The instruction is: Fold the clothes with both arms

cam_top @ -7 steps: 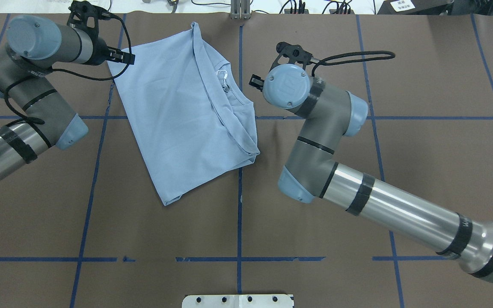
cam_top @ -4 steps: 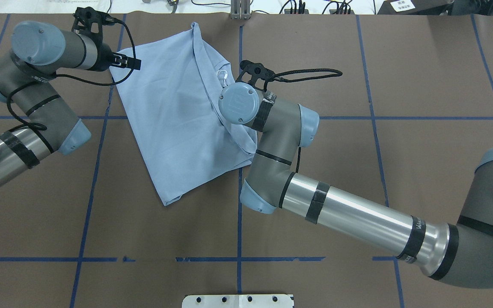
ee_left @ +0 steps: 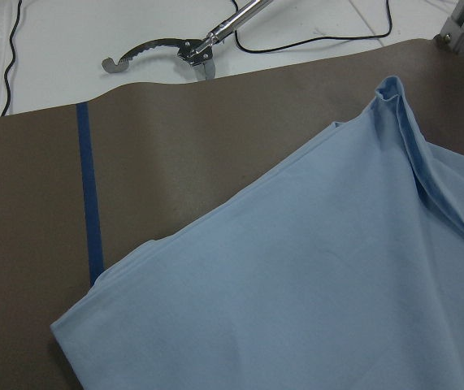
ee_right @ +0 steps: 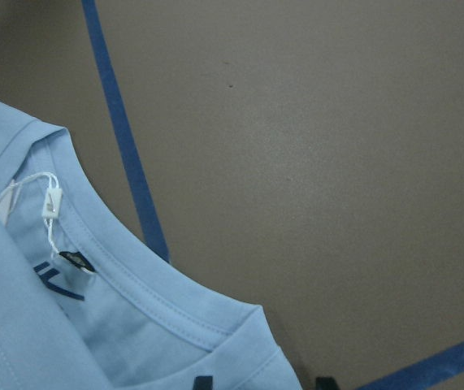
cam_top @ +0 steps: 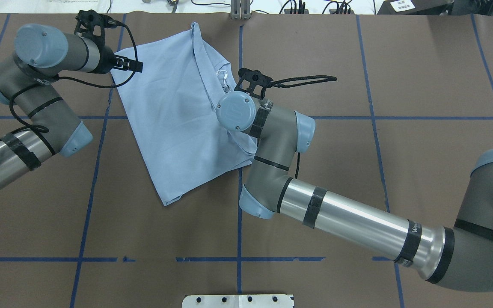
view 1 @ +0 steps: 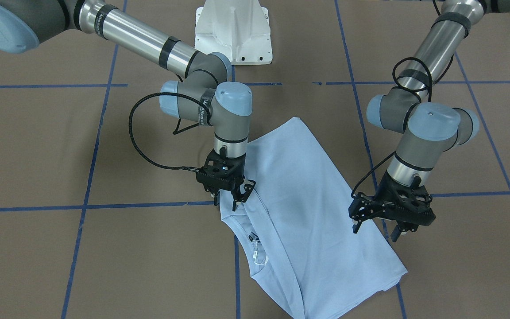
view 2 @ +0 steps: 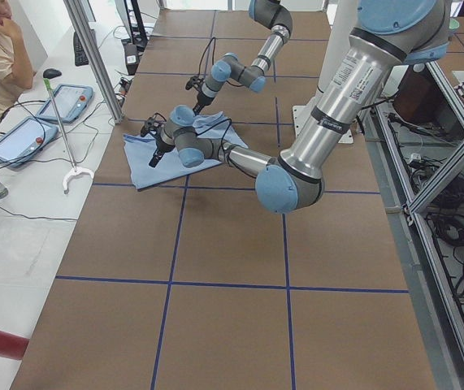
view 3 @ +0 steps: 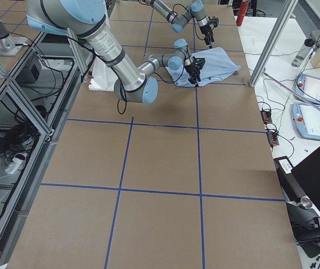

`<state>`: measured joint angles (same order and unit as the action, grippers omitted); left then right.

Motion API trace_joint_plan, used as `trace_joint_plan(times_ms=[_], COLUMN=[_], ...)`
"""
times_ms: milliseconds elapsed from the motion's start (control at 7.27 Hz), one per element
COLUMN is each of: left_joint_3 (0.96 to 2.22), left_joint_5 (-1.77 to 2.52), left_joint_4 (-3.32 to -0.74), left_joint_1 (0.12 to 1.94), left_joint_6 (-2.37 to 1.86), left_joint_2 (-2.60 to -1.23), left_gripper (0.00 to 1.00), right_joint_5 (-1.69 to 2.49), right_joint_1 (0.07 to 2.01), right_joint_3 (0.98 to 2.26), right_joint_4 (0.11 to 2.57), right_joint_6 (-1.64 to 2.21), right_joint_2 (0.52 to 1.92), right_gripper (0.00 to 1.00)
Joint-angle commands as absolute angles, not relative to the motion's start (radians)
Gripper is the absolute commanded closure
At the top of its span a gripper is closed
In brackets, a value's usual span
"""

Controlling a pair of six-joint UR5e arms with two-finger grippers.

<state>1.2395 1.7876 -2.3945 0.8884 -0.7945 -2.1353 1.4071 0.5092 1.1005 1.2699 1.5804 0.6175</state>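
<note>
The half-folded blue T-shirt (view 1: 308,212) lies flat on the counter (view 1: 60,146), lower middle of the front view, right tool (view 1: 233,198) open astride its collar-side edge, left tool (view 1: 375,227) open and empty over the opposite edge, probably so the right pinches alone while the left waits.

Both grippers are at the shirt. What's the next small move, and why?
Probably lower the right gripper and close it on the T-shirt edge by the collar: its open jaws straddle that edge, and the left gripper stands open at the opposite edge.
</note>
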Motion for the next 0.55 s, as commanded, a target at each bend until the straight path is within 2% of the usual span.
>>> trace_joint_plan(times_ms=[0, 137, 412], left_joint_3=[1.239, 1.239, 1.239], left_joint_5=[1.787, 1.787, 1.787], left_joint_4=[-2.395, -2.395, -2.395], left_joint_1=[0.887, 0.885, 0.885], left_joint_6=[-0.795, -0.795, -0.796], left_joint_2=[-2.135, -2.135, -2.134], left_gripper=[0.0, 0.0, 0.0], right_joint_5=[1.407, 1.407, 1.408], right_joint_1=[0.508, 0.508, 0.509], right_joint_3=[1.1, 1.1, 1.115], right_joint_4=[1.27, 1.272, 1.291], right_joint_6=[1.557, 1.545, 1.526], right_joint_2=[0.62, 0.618, 0.62], right_gripper=[0.87, 1.0, 1.0])
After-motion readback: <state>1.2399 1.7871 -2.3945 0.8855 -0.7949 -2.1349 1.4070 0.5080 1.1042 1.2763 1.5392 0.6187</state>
